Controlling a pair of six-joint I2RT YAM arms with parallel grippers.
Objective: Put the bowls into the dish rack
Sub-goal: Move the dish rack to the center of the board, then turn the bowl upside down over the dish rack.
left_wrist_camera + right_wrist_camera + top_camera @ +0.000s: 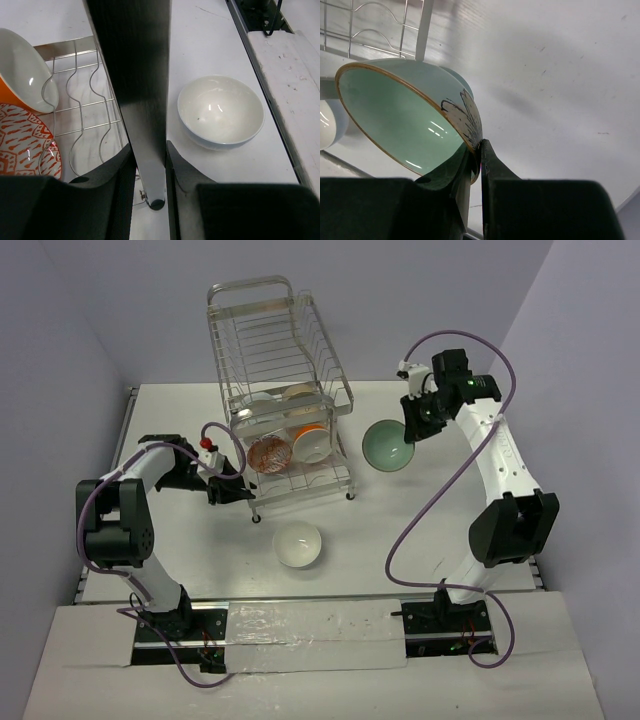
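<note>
The silver wire dish rack (285, 350) stands at the table's middle back. Its lower tier holds an orange-red patterned bowl (268, 453) and white bowls (310, 443). My left gripper (238, 490) is shut on the rack's near-left upright post (145, 115), with one finger on each side of it (150, 147). My right gripper (412, 428) is shut on the rim of the mint green flower bowl (388, 447) and holds it tilted just right of the rack. The wrist view shows the rim pinched between the fingers (477, 149). One white bowl (298, 544) sits on the table in front of the rack.
The left wrist view shows the loose white bowl (220, 111), the patterned bowl (25, 145) and an orange-sided bowl (22, 70) on the rack wires. Walls close the table on the left, back and right.
</note>
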